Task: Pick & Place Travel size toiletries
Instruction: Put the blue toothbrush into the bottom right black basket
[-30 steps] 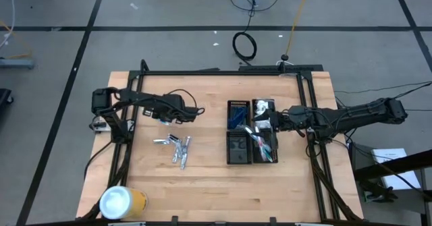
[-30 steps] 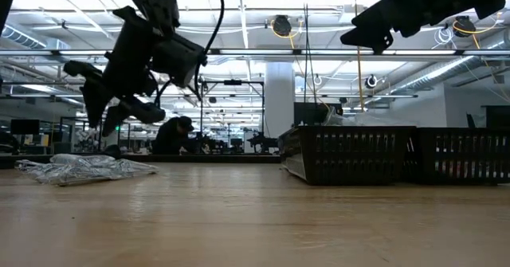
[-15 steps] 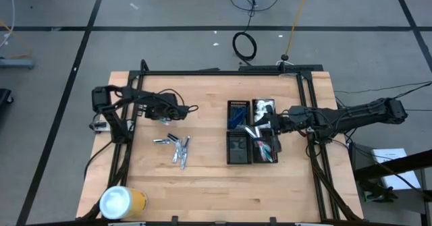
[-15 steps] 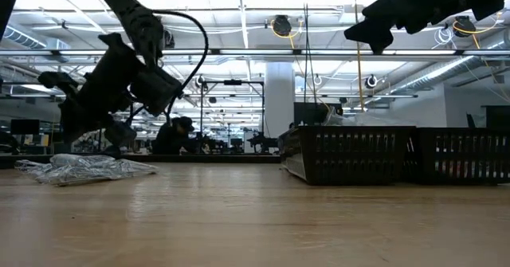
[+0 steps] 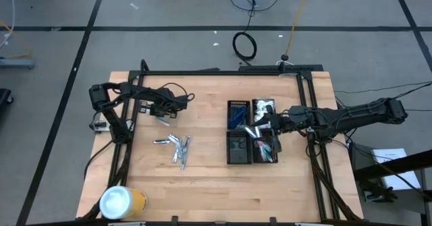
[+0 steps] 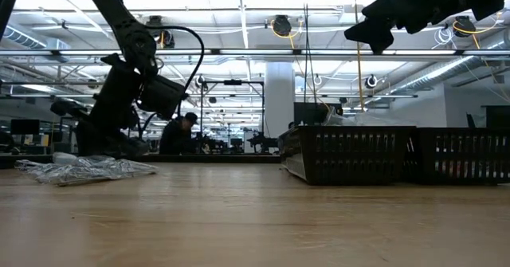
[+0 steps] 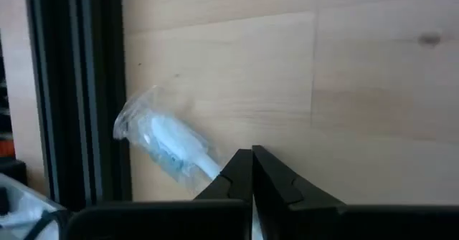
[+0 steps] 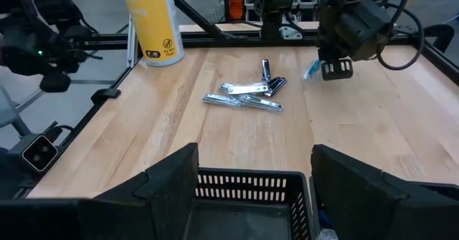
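Note:
A clear-wrapped, white, toothbrush-like item (image 7: 161, 143) lies on the wood beside the black frame rail at the table's far left, also visible in the right wrist view (image 8: 310, 71). My left gripper (image 7: 251, 154) is shut, low over the table, with its fingertips at that item's near end. A pile of several silvery travel size toiletries (image 5: 177, 147) lies flat mid-left on the table. My right gripper (image 8: 251, 190) hangs open above the black gridded trays (image 5: 239, 148), with nothing between its fingers. My left gripper comes down steeply from above with its fingers shut together. The wrapped item's stem (image 7: 212, 170) runs in beside and behind one finger (image 7: 233, 179). I cannot tell whether the finger touches it. The item's wrapped head rests on the wood.
A yellow cylinder with a white lid (image 5: 121, 202) stands at the near left corner. Black frame rails (image 5: 128, 128) run along the table's left, far and right sides. The trays hold several items (image 5: 263, 145). Bare wood lies between the pile and the trays.
My left gripper has sunk toward the table and drawn back toward the table's far left corner, ending by the wrapped item. The pile and my right gripper have stayed put.

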Controlling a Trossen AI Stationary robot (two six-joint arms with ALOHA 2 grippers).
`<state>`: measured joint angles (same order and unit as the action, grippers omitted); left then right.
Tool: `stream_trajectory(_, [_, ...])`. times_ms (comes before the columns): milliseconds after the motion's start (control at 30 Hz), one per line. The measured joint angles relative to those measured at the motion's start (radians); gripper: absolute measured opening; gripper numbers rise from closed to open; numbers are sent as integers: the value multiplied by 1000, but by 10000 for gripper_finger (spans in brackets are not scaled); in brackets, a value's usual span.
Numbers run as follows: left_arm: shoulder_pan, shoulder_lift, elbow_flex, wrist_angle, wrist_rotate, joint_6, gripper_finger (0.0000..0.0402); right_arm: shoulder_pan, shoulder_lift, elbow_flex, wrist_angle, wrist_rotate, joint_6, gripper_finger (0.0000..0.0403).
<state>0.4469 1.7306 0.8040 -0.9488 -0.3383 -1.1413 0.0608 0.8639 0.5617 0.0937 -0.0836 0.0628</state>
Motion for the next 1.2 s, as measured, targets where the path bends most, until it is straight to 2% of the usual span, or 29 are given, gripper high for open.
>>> stream_trajectory(367, [-90,4,75,84,-13,133,8,0,0,0,4,0,0,256])
stream_trajectory(467, [-131,6,130,-122,-85,-28,2,0,0,0,3,0,3,256])
stream_trajectory(567, [-154,4,172,-345,-89,-118,1,0,0,0,3,1,3,256])
stream_trajectory(633, [-163,4,186,-424,-73,-172,2,0,0,0,3,1,3,256])
stream_trajectory(733, [-164,4,166,-503,29,-207,1,0,0,0,3,1,3,256])
stream_trajectory(967, [-100,4,45,-336,183,-158,1,0,0,0,2,0,10,256])
stream_trajectory(1200, [-12,4,-26,-196,75,-158,1,0,0,0,2,0,27,256])
